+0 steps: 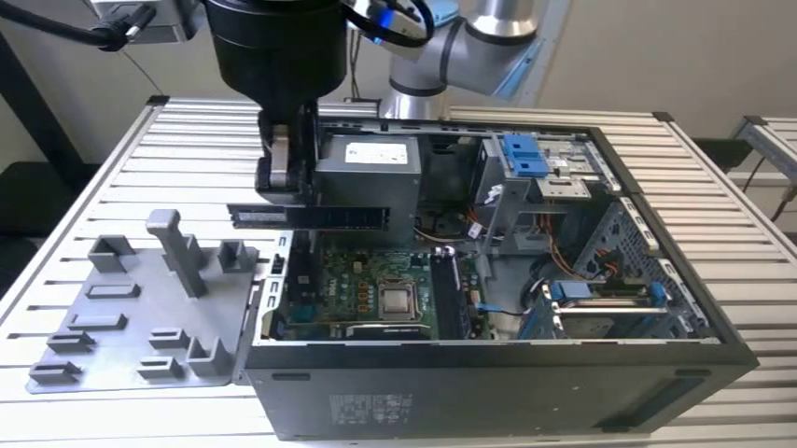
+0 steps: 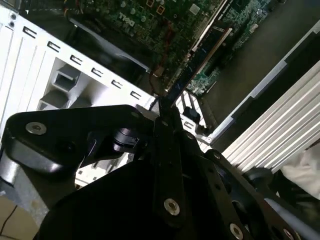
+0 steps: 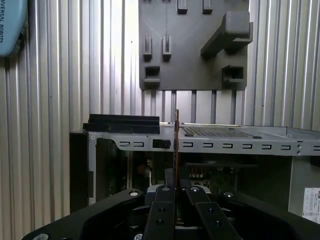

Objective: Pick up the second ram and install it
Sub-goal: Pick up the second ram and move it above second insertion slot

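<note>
My gripper (image 1: pixel 291 191) is shut on the second ram (image 1: pixel 312 217), a dark flat stick held level, long side along the case's side wall. It hangs over the open computer case (image 1: pixel 498 347), across the wall nearest the grey tray (image 1: pixel 125 322), above the green motherboard (image 1: pixel 368 289). In the first wrist view the ram (image 3: pixel 176 142) shows edge-on as a thin line rising from between my fingers (image 3: pixel 165 200). In the second wrist view the stick (image 2: pixel 173 95) runs out from my gripper (image 2: pixel 167 120) toward the motherboard (image 2: pixel 150 15).
The tray (image 3: pixel 190 45) with its grey posts lies on the slatted table (image 1: pixel 112 177) at the exterior view's left. Inside the case are a grey power supply (image 1: pixel 368 168), a processor socket (image 1: pixel 398 301), blue drive brackets (image 1: pixel 524 154) and loose cables (image 1: pixel 566 271).
</note>
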